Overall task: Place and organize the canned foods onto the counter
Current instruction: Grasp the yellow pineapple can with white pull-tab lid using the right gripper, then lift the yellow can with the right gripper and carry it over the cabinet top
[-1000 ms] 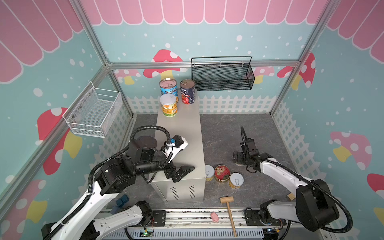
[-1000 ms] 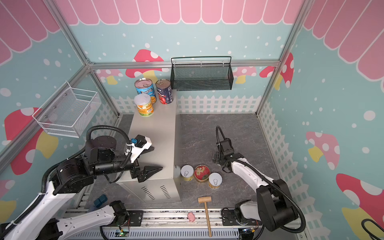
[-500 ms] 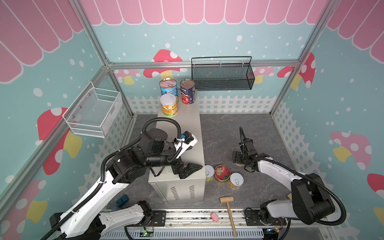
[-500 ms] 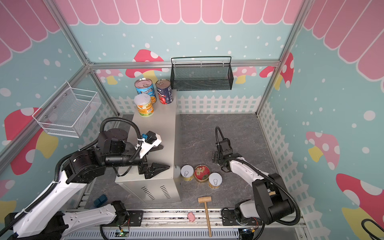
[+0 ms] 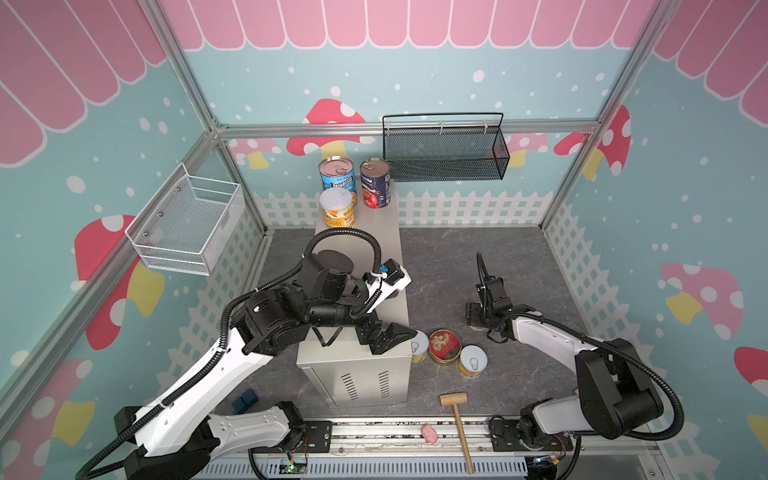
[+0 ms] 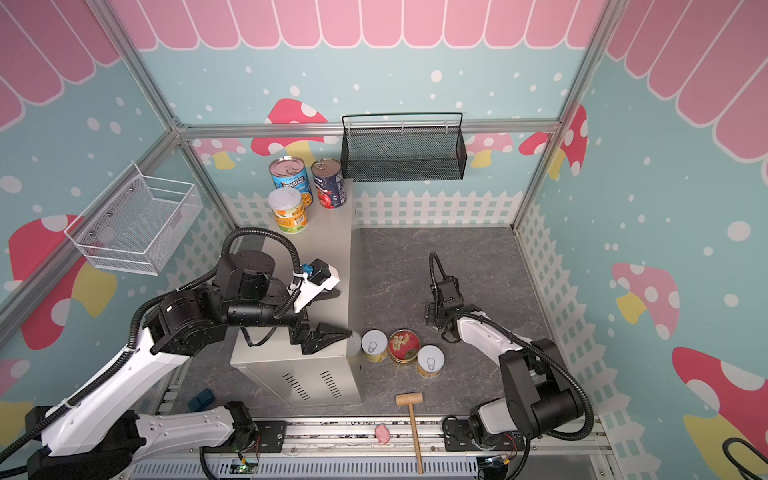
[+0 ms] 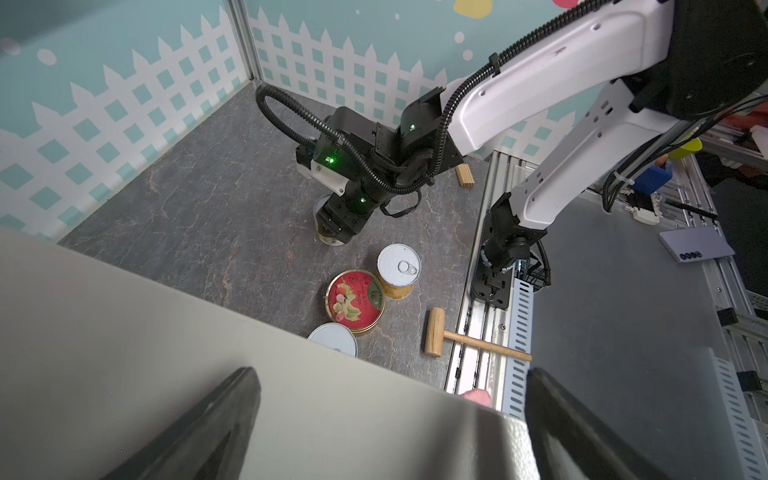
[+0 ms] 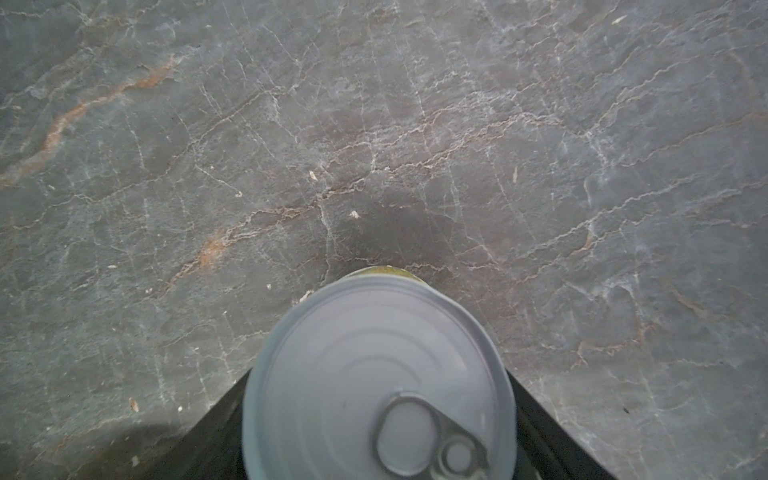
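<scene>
Grey stone floor (image 5: 457, 257): a short yellow can (image 8: 378, 374) is straddled by the right gripper (image 5: 477, 321), contact cannot be told. Left gripper (image 5: 395, 313) is held spread, empty, over the counter (image 5: 386, 232). If gripped off-centre, the can could be tipped or dropped.

The light-blue can (image 5: 337, 179) carries the brand "PROGRESSO" in white capitals on a dark band, readable in both top views (image 6: 290, 179); the red-lidded tin (image 7: 355, 301) shows curved gold lettering in the left wrist view, of which only "Drops" reads clearly; the navy can (image 5: 375, 185) has label print too small to read.
</scene>
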{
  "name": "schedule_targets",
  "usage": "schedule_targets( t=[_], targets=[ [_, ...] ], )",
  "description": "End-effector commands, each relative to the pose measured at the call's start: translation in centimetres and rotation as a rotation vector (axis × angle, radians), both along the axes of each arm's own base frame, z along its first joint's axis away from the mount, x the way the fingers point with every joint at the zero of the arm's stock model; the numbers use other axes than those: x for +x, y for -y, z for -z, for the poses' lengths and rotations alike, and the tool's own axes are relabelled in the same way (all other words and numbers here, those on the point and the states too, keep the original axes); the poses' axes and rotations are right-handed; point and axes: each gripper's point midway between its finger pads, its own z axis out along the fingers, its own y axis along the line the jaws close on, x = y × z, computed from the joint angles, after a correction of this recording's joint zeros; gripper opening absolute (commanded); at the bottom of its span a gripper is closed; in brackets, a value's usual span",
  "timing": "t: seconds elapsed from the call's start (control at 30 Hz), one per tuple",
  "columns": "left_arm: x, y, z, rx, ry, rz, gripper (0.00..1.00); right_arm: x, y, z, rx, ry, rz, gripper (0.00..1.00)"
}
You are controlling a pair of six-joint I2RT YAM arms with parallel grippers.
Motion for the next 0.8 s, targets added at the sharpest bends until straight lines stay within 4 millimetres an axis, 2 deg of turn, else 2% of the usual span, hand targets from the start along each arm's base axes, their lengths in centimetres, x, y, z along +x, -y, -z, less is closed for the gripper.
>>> schedule_targets(
  t=[0.0, 0.13, 0.43, 0.6, 0.77],
  targets=[
    [-0.2, 0.1, -0.6, 0.003, 0.028, 0.018, 1.0, 1.4, -0.3, -0.9, -0.004, 0.03, -0.007, 0.74],
    [-0.2, 0.1, -0.5, 0.007, 0.031, 0.015, 1.0, 2.2, -0.8, -1.5, -0.007, 0.048, -0.038, 0.69],
    [0.0, -0.8, -0.6, 0.011, 0.071, -0.022, 1.0, 4.0, -2.1, -5.8, 0.007, 0.179, -0.13, 0.65],
    [0.1, -1.2, -1.0, -0.002, 0.09, -0.042, 1.0, 5.1, -3.4, -8.6, 0.031, 0.251, -0.203, 0.63],
    [0.3, -1.8, -1.0, 0.002, 0.108, -0.074, 1.0, 5.8, -4.8, -12.4, 0.05, 0.344, -0.296, 0.62]
  ],
)
